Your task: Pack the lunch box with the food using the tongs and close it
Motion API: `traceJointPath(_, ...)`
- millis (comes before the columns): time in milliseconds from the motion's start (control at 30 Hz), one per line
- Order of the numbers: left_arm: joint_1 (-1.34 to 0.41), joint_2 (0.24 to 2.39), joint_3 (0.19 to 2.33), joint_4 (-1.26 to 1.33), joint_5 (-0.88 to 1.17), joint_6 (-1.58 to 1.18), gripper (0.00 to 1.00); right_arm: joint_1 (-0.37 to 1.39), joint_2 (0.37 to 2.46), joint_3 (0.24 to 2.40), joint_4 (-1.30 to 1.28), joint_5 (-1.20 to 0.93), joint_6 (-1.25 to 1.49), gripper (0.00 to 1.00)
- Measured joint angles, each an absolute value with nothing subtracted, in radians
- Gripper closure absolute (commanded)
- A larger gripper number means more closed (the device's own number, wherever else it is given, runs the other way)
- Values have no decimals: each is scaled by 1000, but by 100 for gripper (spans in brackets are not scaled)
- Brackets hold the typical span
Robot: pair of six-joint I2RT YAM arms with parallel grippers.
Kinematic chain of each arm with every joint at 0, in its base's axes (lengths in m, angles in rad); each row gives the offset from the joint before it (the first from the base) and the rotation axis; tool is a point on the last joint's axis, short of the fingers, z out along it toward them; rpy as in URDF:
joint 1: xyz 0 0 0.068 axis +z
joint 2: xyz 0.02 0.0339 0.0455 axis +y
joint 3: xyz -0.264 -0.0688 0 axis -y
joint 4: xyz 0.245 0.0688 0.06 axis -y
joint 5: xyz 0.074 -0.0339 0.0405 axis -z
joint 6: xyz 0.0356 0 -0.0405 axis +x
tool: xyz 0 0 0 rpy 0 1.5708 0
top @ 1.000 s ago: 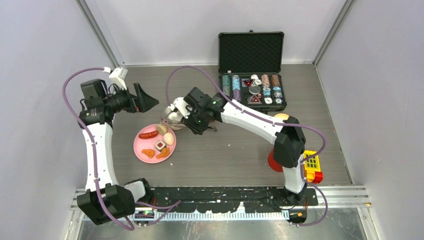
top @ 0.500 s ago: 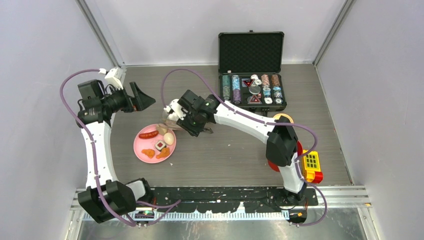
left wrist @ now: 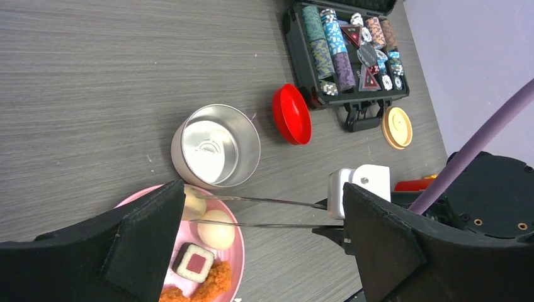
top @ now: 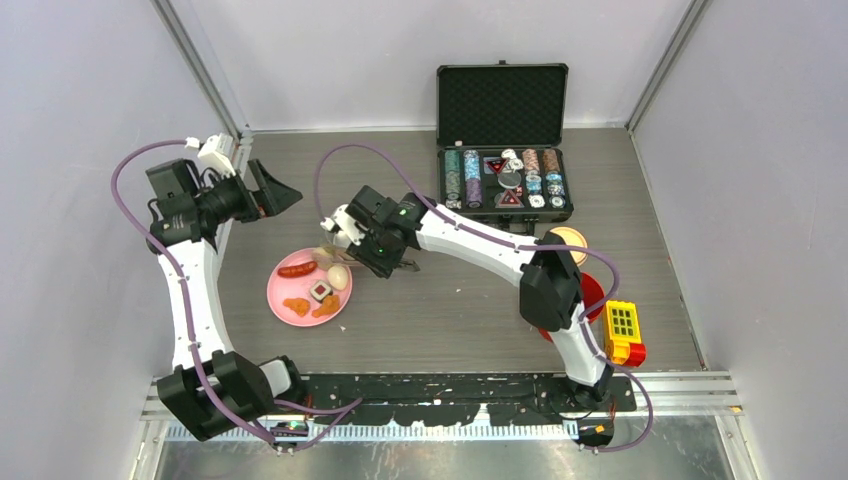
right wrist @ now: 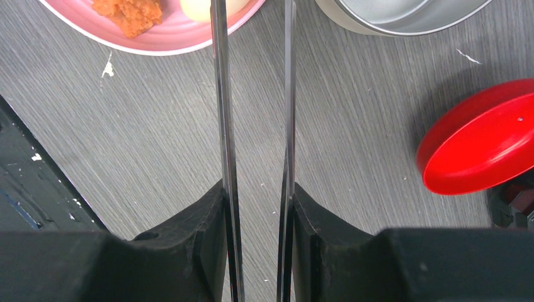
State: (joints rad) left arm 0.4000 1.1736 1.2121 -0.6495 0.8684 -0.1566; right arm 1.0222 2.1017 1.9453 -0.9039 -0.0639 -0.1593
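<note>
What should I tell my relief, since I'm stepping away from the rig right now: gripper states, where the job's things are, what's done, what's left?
Left gripper: open, empty, raised at the far left.
Right gripper: shut on the tongs, whose tips are at the egg pieces on the pink plate.
Steel bowl: open, empty, beside the plate.
Red lid: between the bowl and the chip case.
Beige lid: by the case.
Red canister: partly hidden behind the right arm.
Done: tongs in grip, lids off.
Left: all food is still on the plate; pack it, then close.
</note>
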Motion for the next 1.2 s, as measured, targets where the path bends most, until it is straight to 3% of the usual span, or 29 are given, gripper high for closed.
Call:
traceJointPath(367, 410, 1173, 1212, -623, 876, -177, 2, 1024, 2127, 1977, -915, -63, -149, 72)
traceJointPath(833, 416, 1173, 1207, -604, 880, -204, 2, 1026, 2127, 1992, -924, -41, -147, 98)
traceJointPath(1200, 416, 1174, 1205, -583, 890, -220, 3, 1026, 2079, 1993, -929, -52, -139, 100)
